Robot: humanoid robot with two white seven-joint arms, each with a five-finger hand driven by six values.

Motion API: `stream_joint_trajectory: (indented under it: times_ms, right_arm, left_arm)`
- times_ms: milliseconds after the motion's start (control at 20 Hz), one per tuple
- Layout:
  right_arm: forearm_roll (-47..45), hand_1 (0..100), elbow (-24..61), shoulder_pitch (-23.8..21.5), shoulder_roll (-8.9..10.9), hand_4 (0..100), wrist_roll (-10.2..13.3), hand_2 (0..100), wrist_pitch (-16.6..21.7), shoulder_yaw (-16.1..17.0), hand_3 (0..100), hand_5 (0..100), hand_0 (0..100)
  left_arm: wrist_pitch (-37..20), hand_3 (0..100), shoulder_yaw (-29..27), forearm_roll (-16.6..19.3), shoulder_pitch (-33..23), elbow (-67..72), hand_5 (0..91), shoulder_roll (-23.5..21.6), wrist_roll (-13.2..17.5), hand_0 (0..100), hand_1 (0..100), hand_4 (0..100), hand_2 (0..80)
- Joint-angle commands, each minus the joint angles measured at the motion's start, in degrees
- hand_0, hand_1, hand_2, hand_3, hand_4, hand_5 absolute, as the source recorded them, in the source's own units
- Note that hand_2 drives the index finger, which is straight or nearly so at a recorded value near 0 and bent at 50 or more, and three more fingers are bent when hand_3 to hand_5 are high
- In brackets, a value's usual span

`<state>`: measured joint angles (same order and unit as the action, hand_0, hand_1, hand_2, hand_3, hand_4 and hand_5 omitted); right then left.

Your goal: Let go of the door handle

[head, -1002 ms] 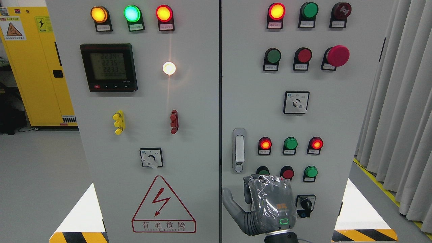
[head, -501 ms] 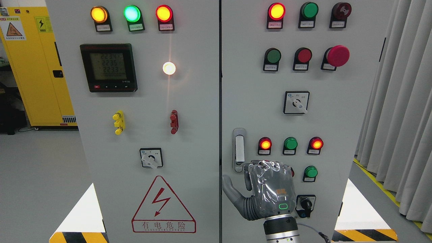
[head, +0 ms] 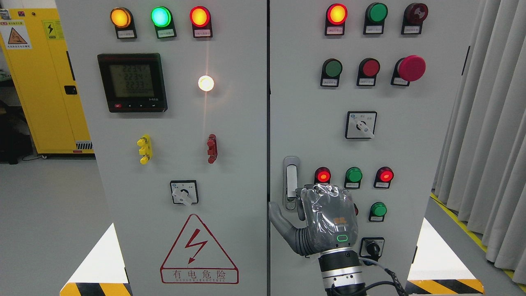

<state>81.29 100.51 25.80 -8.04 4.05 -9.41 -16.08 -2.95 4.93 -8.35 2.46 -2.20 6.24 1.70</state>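
Here, handle: upright on the right door, left edge, long axis vertical.
Right hand: back to camera, thumb out leftward, holding nothing; fingertips beside handle's foot.

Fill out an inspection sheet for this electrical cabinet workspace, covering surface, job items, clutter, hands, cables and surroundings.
Surface: grey cabinet, two doors, both appear shut.
Job's things: door handle on the right-hand door, upright, flush in its plate.
Clutter: nothing seen.
Hands: right hand raised before the panel just below and right of the handle, thumb out to the left, not grasping it; whether a fingertip touches it cannot be told. Left hand not in view.
Cables: black cable looping off the right wrist.
Surroundings: yellow cabinet at left, curtain at right, striped floor markings.
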Motion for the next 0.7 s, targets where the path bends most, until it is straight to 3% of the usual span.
stream_joint_trajectory:
  times_ms: [0, 301, 651]
  right_arm:
    - [0.10, 28, -2.34, 1.01, 0.04, 100, -0.01, 100, -0.43, 0.61, 100, 100, 32]
    - [0.01, 32, -2.60, 1.09, -0.05, 100, -0.01, 100, -1.66, 0.70, 100, 100, 33]
    - [0.01, 28, -2.51, 1.62, -0.22, 100, -0.01, 100, -1.66, 0.70, 100, 100, 39]
  left_arm:
    - [0.05, 0, -0.01, 0.00, 0.00, 0.00, 0.0, 0.00, -0.03, 12, 56, 0, 0.0]
    - [0.05, 0, -0.01, 0.00, 0.00, 0.00, 0.0, 0.00, -0.03, 12, 56, 0, 0.0]
    - [0.05, 0, -0.01, 0.00, 0.00, 0.00, 0.0, 0.00, -0.03, 12, 56, 0, 0.0]
